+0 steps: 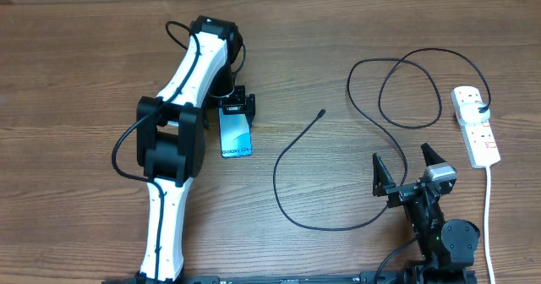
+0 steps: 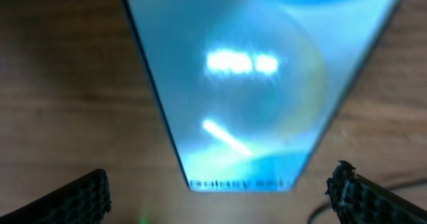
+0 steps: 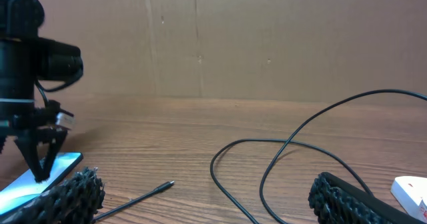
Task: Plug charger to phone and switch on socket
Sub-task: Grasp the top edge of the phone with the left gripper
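We see left hand [image 1: 237, 105] wide, straddling phone [image 1: 237, 136] end, not gripping. Phone flat on bench [image 1: 76, 39]. Right hand [image 1: 401, 155] wide, empty, beside charger [image 1: 279, 182] loop. Connector tip [image 1: 322, 112] well apart from phone. Risk: unheld phone slides under plug push; snagged loop tugs socket [image 1: 475, 125].

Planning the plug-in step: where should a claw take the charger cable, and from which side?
I'd grip the charger just behind its connector tip, from above, with the right claw. That end lies flat and straight on the table, apart from its loops.
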You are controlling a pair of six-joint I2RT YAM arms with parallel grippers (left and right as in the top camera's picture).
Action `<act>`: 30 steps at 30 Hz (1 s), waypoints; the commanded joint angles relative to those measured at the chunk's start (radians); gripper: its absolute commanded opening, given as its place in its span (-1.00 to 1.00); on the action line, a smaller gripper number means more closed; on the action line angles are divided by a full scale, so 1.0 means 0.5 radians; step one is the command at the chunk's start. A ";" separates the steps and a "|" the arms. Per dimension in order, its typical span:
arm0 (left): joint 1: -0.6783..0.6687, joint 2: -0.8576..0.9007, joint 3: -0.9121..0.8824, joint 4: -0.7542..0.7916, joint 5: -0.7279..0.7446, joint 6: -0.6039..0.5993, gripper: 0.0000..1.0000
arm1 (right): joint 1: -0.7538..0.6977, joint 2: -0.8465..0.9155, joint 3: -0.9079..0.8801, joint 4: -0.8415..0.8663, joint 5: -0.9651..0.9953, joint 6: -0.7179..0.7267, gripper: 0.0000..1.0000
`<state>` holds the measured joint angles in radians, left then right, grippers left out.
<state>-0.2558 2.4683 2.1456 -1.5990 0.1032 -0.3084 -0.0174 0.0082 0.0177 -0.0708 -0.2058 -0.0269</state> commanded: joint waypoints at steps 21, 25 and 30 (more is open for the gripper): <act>-0.101 0.057 -0.069 0.223 -0.072 -0.021 1.00 | 0.011 -0.012 -0.019 0.010 0.006 -0.009 1.00; -0.105 0.057 -0.079 0.217 -0.072 -0.037 1.00 | 0.011 -0.012 -0.019 0.010 0.005 -0.009 1.00; -0.105 0.057 -0.140 0.257 -0.072 -0.096 1.00 | 0.011 -0.012 -0.019 0.010 0.006 -0.009 1.00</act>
<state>-0.3046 2.4878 2.1021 -1.4826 0.0795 -0.3237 -0.0174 0.0086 0.0177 -0.0708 -0.2058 -0.0265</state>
